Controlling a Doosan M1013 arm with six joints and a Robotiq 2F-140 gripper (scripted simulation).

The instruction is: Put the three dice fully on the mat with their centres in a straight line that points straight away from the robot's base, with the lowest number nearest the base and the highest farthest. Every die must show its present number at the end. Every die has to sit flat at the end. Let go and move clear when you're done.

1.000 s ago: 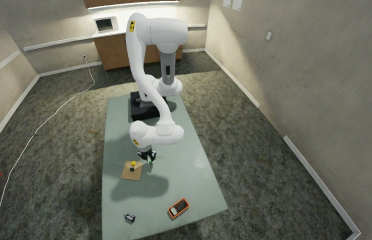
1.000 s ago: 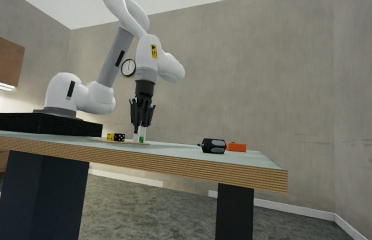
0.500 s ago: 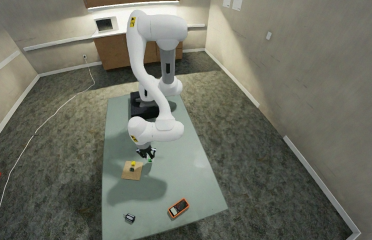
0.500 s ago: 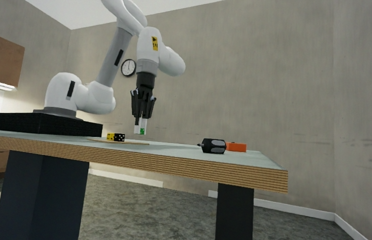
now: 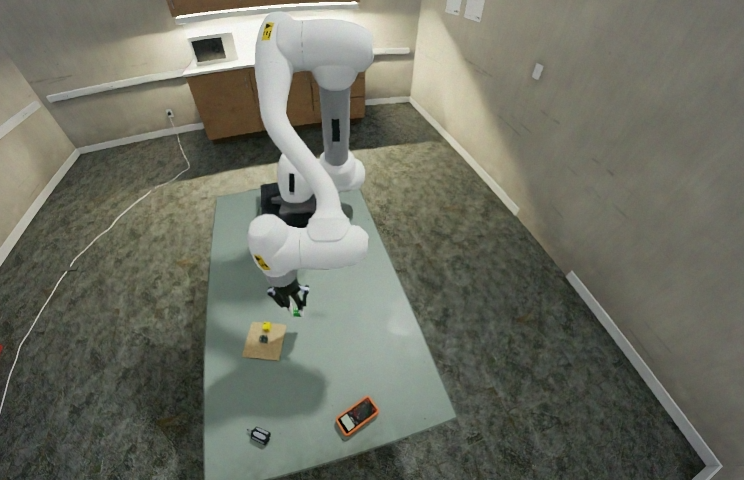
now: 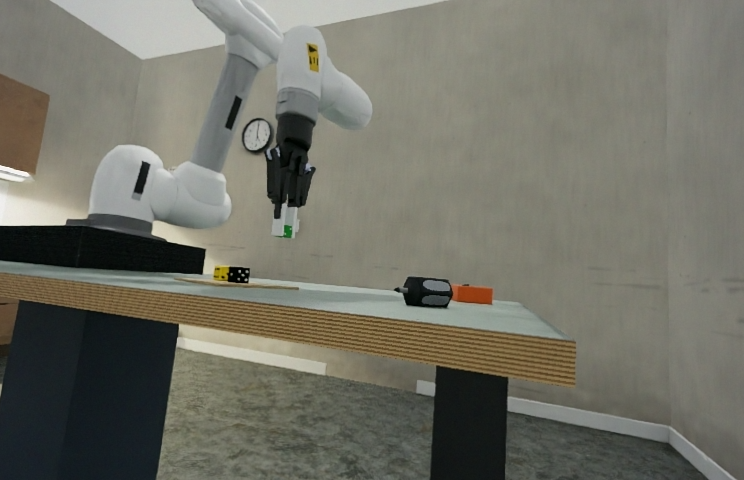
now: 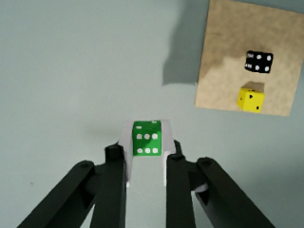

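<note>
My gripper (image 5: 296, 309) (image 6: 285, 221) (image 7: 147, 133) is shut on the green die (image 5: 296, 313) (image 6: 287, 230) (image 7: 147, 144) and holds it above the table, beside the mat. Its face towards the wrist camera shows six. The tan mat (image 5: 262, 353) (image 6: 279, 286) (image 7: 212, 92) bears two dice. The yellow die (image 5: 266, 326) (image 6: 220, 273) (image 7: 251, 100) lies flat close to the mat's base-side edge, with two on top. The black die (image 5: 263, 339) (image 6: 238, 275) (image 7: 259, 62) lies flat just beyond it, farther from the base, with four on top. A small gap between them shows in the wrist view.
An orange multimeter (image 5: 357, 417) (image 6: 473, 294) and a small black-and-grey tool (image 5: 259, 435) (image 6: 427, 292) lie near the table's far end, well beyond the mat from the base. The robot's black base block (image 6: 129, 257) stands at the table's other end.
</note>
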